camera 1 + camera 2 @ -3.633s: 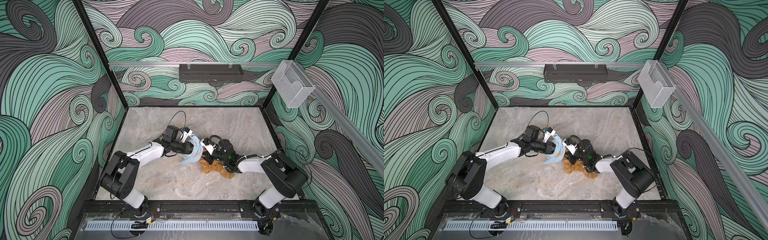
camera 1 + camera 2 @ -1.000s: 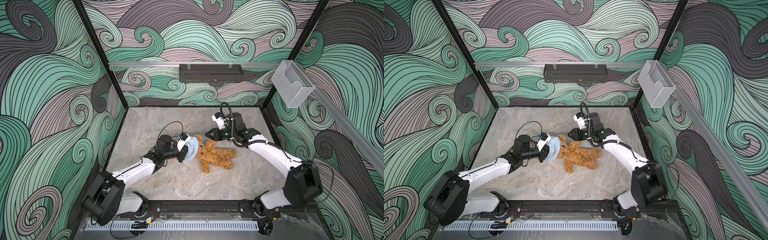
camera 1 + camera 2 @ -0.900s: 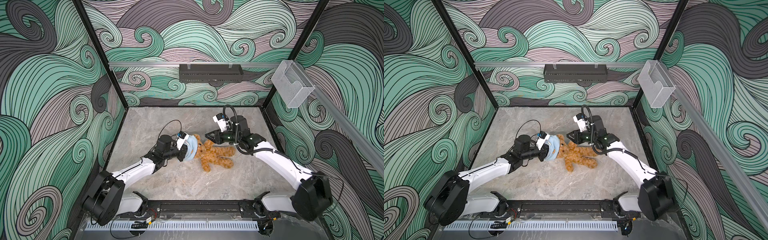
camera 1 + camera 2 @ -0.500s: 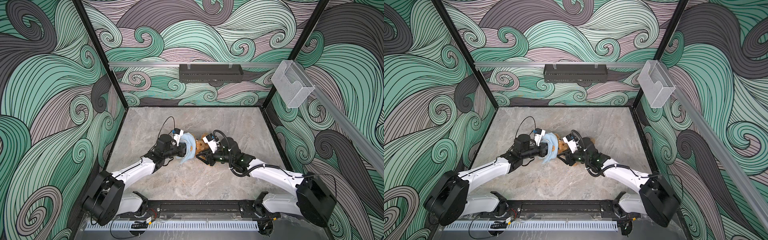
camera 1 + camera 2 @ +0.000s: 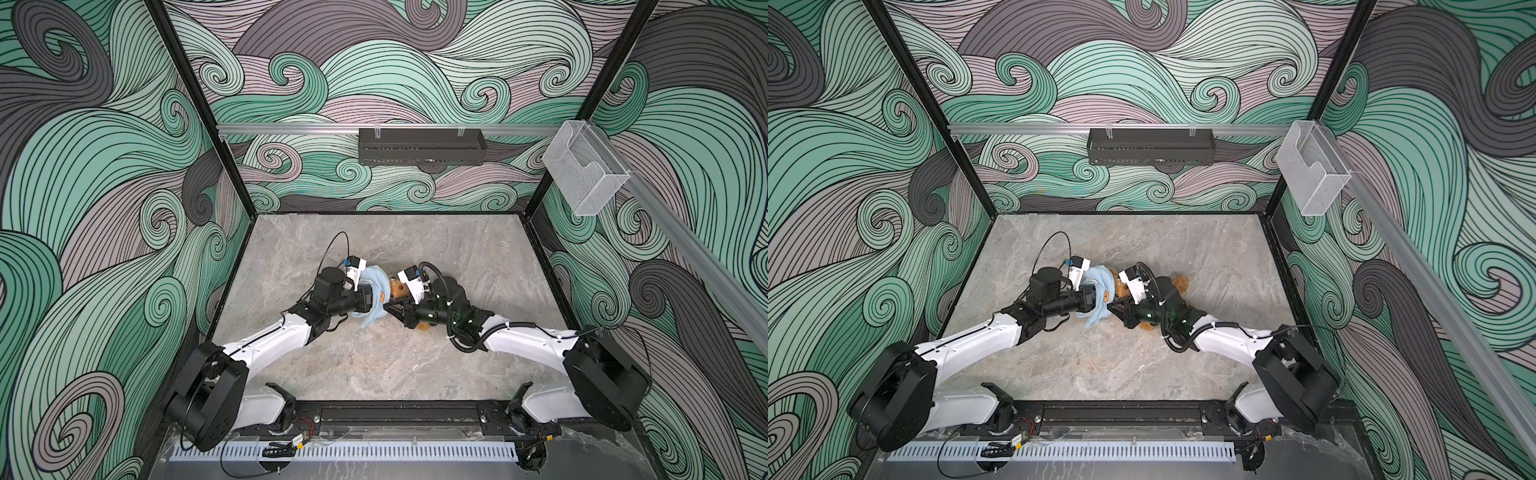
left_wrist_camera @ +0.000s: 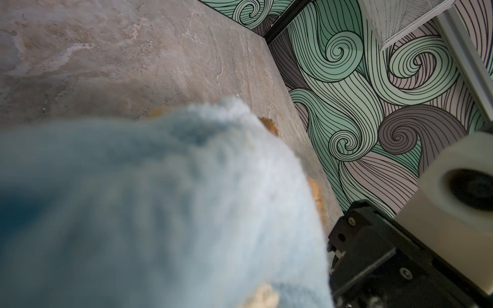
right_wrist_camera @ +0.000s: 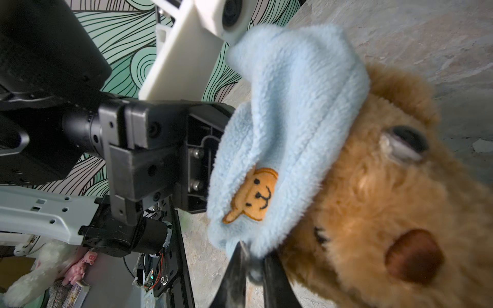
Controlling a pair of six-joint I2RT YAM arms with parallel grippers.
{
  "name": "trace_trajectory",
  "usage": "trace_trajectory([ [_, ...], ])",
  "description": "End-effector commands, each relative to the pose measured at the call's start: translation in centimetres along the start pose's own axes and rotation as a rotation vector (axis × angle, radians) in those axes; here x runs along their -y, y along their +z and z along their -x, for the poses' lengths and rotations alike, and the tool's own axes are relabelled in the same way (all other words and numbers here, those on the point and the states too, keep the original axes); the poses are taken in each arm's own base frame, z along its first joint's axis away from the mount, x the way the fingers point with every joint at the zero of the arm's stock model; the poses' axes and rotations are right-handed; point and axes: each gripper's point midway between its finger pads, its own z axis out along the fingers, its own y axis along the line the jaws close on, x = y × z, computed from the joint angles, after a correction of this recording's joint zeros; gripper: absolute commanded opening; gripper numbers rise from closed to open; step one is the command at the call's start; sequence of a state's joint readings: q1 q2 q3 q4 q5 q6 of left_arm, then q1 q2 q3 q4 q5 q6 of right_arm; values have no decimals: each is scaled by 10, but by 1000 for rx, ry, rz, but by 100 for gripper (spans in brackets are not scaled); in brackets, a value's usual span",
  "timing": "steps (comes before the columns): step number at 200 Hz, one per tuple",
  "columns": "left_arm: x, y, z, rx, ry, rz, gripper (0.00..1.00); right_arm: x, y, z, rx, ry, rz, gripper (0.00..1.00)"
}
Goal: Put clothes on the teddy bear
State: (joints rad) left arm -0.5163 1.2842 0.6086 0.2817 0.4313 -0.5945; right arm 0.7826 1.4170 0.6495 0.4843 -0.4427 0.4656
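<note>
The bear (image 7: 373, 200) lay near the middle of the table (image 5: 374, 365), btwn the two grippers, head toward the L arm. Its fur was curly and golden-brown, w/ a glossy dark eye (image 7: 405, 144), a brown nose (image 7: 413, 256) and a second dark eye partly buried in the fur. In both top views the R arm hid most of the body. Only the face (image 5: 397, 289) showed, plus tufts of fur (image 5: 1181, 282) past the arm's far side.

A pale blue fleece shirt (image 7: 293, 106) sat over the top of the head like a cap, its edge just above the eyes. A tan bear-face patch (image 7: 253, 197) on it faced the R wrist cam. The rest of the cloth was bunched off the head toward the L arm, w/ a loose tail down on the table (image 5: 368, 322).

The R gripper (image 7: 252, 266) had its fingers nearly together, pinching the shirt's lower edge just beside the muzzle. The L gripper (image 7: 202, 160) was closed in the bunched cloth, w/ the tips hidden by it. In the L wrist view blurred blue fleece filled most of the frame, w/ slivers of brown fur at its rim.

The two grippers pointed at each other, near but apart, w/ the shirt btwn them.

A black box (image 5: 419, 146) hung on the back rail, and a white mesh bin (image 5: 586, 170) on the R post.
</note>
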Motion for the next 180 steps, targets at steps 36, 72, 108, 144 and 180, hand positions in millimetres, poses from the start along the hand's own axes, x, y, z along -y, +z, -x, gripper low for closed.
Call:
trace_trajectory([
  [36, 11, -7, 27, 91, -77, 14, 0, 37, -21, -27, -38, 55, -211, 0],
  [72, 10, -19, 31, 147, -127, 21, 0, 73, -37, -40, -47, 106, -359, 0],
  [108, 14, -27, 35, 165, -139, 19, 0, 96, -45, -45, -68, 122, -439, 0],
  [144, 20, -22, 22, 87, -113, -19, 0, 115, -56, -31, -63, 124, -535, 0],
  [180, 18, -20, 6, 11, -24, -26, 0, 142, -68, -24, -31, 186, -606, 0],
])
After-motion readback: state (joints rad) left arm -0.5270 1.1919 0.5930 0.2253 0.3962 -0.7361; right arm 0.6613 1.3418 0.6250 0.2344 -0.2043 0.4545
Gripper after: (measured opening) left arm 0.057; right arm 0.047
